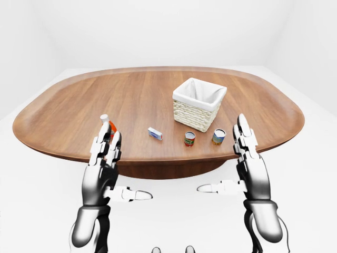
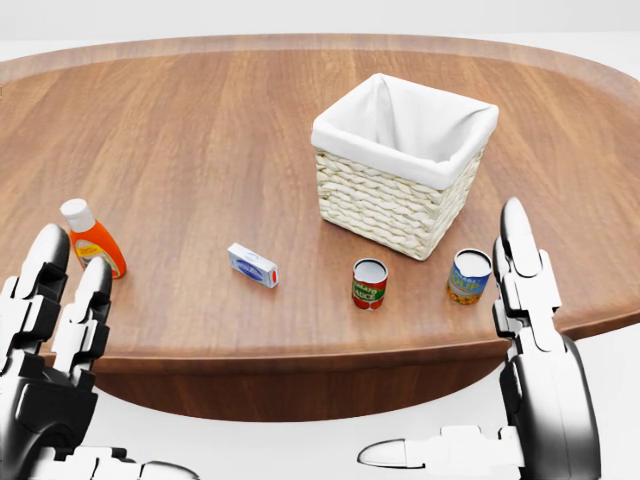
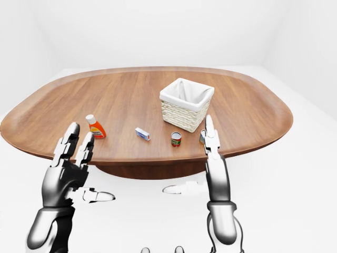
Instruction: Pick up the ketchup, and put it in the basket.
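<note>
Ketchup bottle (image 2: 92, 246): upright on worktop (image 2: 200, 150), beside left hand (image 2: 50, 340), fingers spread. Right hand (image 2: 530, 340): spread, empty. Basket (image 2: 400, 165): well apart.

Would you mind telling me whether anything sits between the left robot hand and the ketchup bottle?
Nothing visible does. In the head view the ketchup bottle stands upright just above the open left robot hand, with only bare table between them. The small box lies off to its right.
</note>
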